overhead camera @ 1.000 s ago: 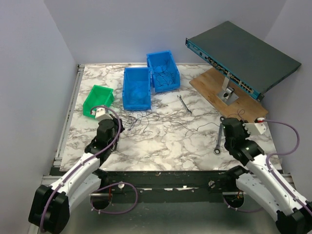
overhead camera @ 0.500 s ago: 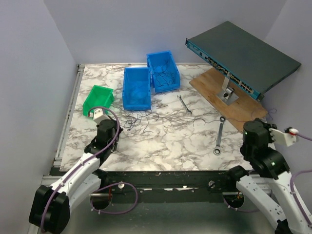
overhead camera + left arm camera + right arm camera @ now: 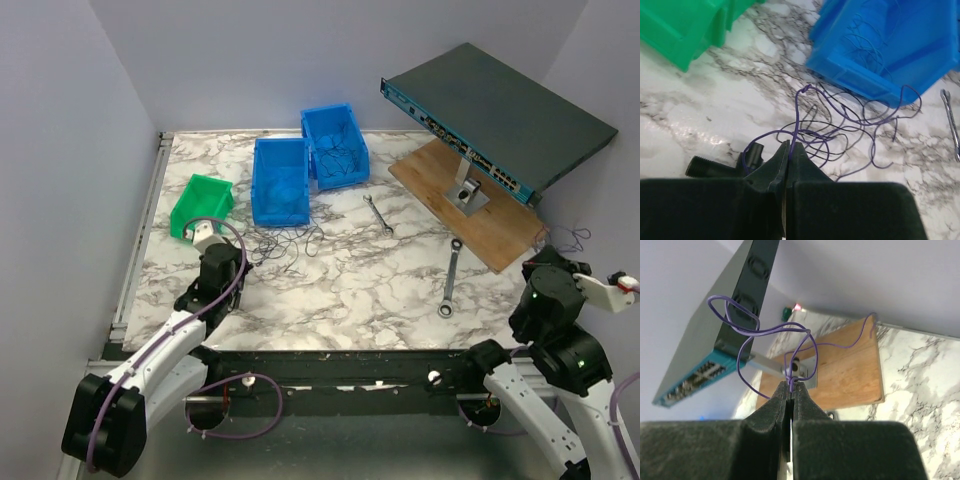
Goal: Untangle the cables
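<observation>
The table top (image 3: 350, 290) is finished like white marble with grey veins, smooth and glossy. A blue bin (image 3: 280, 190), a second blue bin (image 3: 335, 150) and the green bin (image 3: 200, 205) are moulded in smooth, faintly shiny plastic. The board (image 3: 470, 205) at the right is made of matt bare wood. The wrench (image 3: 448, 285) at lower right is made of bright metal. The cables (image 3: 855, 120) are smoothly coated. The left gripper (image 3: 789, 152) and right gripper (image 3: 791, 390) are formed in matt, grainy black plastic.

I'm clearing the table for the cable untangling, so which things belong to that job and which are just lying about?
Job: tangled cables; left gripper, shut on one strand; right gripper, shut on another strand.
Lying about: green bin; blue bins, wires inside; two wrenches; network switch; wooden board.
</observation>
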